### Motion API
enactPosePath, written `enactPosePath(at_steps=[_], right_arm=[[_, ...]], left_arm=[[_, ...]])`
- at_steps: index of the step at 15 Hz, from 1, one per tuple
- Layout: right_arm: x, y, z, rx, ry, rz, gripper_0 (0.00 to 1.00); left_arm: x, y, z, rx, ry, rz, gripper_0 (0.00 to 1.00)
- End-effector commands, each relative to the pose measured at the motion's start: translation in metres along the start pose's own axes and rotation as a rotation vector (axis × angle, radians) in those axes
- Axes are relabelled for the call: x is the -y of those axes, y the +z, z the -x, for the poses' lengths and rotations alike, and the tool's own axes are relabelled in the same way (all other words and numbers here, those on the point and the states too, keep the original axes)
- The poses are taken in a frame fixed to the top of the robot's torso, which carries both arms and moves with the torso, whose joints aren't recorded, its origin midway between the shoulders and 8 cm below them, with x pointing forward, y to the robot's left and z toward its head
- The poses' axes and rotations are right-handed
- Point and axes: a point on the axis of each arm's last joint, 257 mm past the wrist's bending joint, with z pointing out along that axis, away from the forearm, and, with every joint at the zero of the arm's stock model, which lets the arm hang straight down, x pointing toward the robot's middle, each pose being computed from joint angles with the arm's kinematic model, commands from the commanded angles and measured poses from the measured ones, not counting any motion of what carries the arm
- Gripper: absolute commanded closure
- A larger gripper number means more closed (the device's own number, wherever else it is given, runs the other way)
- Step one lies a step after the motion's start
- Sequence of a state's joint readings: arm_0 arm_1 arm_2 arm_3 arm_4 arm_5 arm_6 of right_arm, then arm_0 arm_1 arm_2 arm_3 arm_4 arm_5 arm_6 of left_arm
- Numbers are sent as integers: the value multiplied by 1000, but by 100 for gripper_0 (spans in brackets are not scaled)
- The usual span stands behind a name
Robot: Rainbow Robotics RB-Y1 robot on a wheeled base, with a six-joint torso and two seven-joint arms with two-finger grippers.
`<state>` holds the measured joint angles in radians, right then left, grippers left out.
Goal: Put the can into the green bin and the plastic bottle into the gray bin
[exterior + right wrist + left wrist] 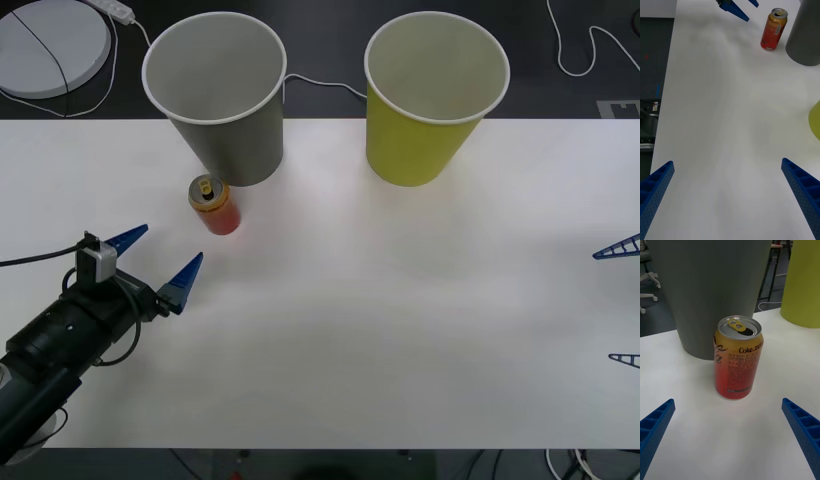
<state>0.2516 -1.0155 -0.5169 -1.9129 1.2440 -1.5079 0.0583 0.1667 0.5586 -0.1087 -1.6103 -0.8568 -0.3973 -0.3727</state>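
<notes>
A small red-orange can [214, 205] [738, 358] [773, 29] stands upright on the white table, just in front of the gray bin [217, 95] [711, 292] [807, 35]. The green bin [432, 95] [803, 285] [815, 120] stands to the right of the gray one. My left gripper [158, 262] [730, 435] [739, 8] is open on the table's left side, a short way in front of the can and facing it. My right gripper [620, 302] [728, 195] is open at the table's right edge. The plastic bottle is out of view.
Both bins stand at the table's back edge [330, 119]. Beyond it lie a round white disc [50, 45] and white cables [590, 45] on the dark floor. White tabletop [400, 320] spreads between the two grippers.
</notes>
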Motion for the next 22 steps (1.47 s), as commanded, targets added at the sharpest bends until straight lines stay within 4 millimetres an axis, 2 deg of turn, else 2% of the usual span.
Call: enactPosePath(at_steps=[1,9,15,22], right_arm=[[0,0,0,0,0,0,0],[0,0,0,0,0,0,0],[0,0,0,0,0,0,0],[0,0,0,0,0,0,0]], left_arm=[[3,16,-3,11,-4,-35,0],[7,51,-3,30,-20,-43,0],[6,83,5,46,-17,-56,0],[17,112,11,55,-41,-60,0]])
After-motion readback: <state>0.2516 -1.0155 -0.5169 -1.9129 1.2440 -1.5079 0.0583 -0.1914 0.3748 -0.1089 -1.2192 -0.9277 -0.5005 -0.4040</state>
